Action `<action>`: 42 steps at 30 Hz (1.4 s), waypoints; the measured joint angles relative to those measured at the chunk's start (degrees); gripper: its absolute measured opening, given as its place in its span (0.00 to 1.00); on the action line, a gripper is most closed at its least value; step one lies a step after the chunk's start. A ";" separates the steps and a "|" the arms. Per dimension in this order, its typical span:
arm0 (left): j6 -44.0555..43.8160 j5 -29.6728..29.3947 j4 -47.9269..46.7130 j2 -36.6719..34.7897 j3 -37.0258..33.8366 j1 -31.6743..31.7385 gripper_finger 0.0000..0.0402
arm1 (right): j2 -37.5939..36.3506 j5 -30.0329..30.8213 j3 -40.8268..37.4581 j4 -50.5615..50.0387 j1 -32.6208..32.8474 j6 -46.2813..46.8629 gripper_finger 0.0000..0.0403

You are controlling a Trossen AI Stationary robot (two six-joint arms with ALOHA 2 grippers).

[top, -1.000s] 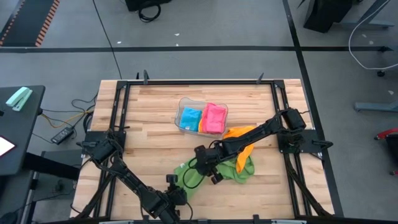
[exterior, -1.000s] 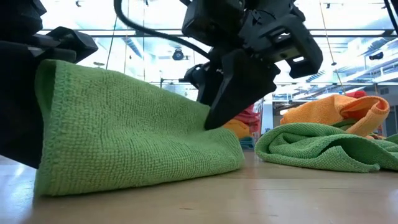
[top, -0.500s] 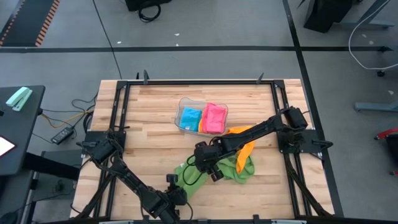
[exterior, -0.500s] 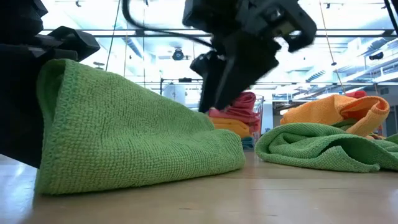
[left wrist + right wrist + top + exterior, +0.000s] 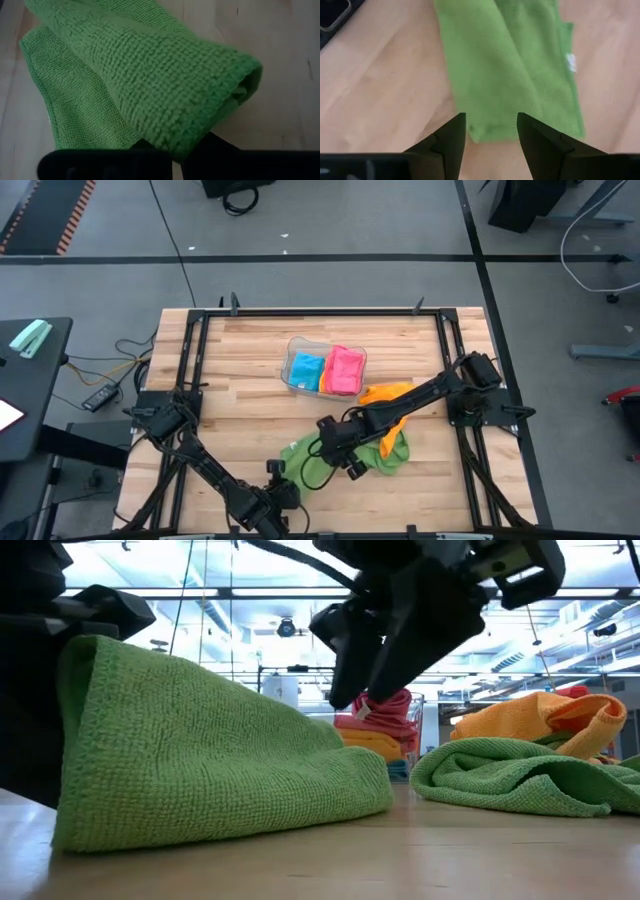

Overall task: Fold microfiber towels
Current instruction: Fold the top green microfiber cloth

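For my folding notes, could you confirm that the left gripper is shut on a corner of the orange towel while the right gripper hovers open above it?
Not quite: the towel is green, not orange. The left wrist view shows the left gripper shut on a corner of the green towel. The orange towel lies apart, near the clear tray. The right gripper does hover open above the green towel.

A green microfiber towel (image 5: 298,454) lies folded lengthwise near the front of the surface, one end raised off the wood. Just beside it, a second green towel (image 5: 385,452) sits crumpled, with an orange towel (image 5: 392,394) bunched against its far side. A blue towel (image 5: 305,369) and a pink towel (image 5: 345,370) lie folded, side by side.
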 joint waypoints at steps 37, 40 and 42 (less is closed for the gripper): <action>-0.54 0.05 0.46 -0.59 0.04 0.49 0.08 | 7.14 6.02 -17.53 48.72 2.64 5.62 0.46; -1.32 0.02 0.65 -1.60 0.11 0.35 0.11 | 7.14 5.97 -17.51 48.38 2.28 6.44 0.46; -1.23 0.17 0.05 -2.14 0.07 0.33 0.12 | 7.14 6.08 -17.52 47.47 1.95 6.78 0.46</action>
